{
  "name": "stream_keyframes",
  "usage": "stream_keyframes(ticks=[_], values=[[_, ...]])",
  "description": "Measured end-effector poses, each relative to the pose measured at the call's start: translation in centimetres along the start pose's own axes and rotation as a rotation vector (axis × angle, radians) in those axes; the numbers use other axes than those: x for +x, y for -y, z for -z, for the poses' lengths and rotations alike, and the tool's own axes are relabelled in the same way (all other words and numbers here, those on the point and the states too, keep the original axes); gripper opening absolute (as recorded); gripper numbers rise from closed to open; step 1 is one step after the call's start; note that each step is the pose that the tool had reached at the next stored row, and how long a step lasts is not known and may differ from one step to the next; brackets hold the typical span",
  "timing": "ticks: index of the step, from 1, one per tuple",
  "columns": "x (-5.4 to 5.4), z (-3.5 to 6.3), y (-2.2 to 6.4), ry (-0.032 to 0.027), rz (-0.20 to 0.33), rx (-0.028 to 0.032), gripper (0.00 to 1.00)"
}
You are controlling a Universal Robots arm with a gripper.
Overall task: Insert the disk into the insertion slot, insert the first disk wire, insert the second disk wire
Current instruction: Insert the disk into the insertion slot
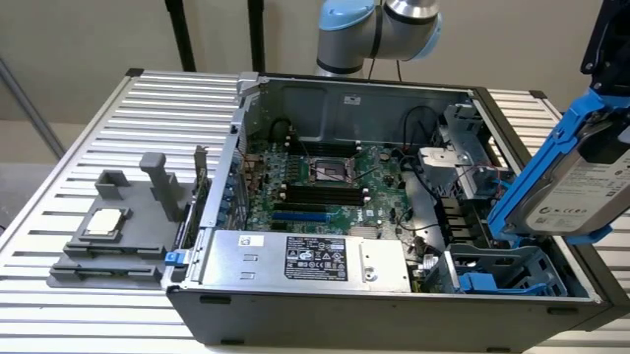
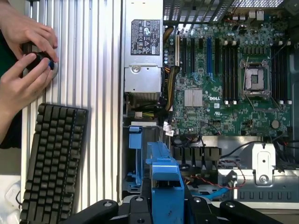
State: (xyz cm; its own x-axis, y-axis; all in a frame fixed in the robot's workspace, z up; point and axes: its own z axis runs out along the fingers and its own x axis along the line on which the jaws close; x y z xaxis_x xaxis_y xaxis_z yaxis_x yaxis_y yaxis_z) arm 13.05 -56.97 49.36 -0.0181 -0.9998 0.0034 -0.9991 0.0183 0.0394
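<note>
First step in hand: fingers (image 2: 138,209) grip the disk (image 1: 580,188), held tilted just above the slot (image 1: 512,269). Seating it likely calls for levelling it and lining it up with the slot's walls.

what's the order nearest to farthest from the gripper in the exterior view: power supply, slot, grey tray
1. slot, under the gripper and its held disk, exterior view's right
2. power supply, front middle
3. grey tray, far off on the exterior view's left
</note>
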Motion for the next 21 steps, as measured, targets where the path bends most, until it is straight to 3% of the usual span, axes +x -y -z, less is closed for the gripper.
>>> stream_keyframes(ticks=[21], values=[[0.03, -0.04, -0.04, 0.0000, 0.000, 0.0000, 0.33]])
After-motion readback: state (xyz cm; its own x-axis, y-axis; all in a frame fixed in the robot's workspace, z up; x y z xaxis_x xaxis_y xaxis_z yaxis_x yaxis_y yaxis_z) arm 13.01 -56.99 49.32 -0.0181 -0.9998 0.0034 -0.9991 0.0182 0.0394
